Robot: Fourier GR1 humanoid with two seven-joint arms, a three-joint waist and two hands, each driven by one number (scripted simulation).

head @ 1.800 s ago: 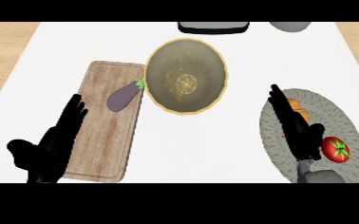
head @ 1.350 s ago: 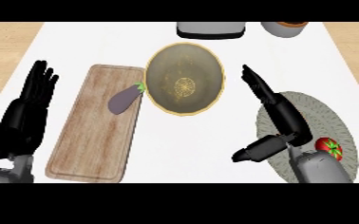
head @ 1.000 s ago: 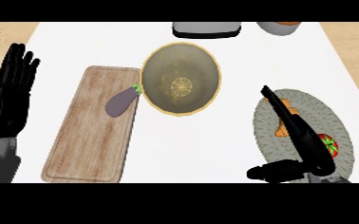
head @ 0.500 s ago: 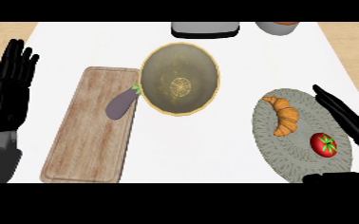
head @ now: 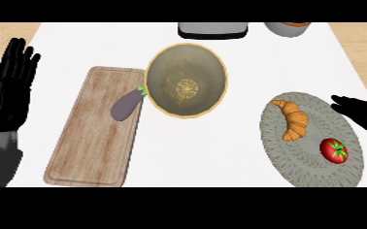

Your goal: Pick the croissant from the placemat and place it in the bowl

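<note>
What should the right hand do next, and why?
Probably move the right hand left and down over the croissant. The croissant lies untouched on the grey placemat, beside a tomato, and the hand shows only at the view's right edge, apart from it. The bowl waits to the left.

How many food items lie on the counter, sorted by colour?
Golden-brown curved croissant: 1
Red round tomato: 1
Purple eggplant with green stem: 1
Total: 3
</note>
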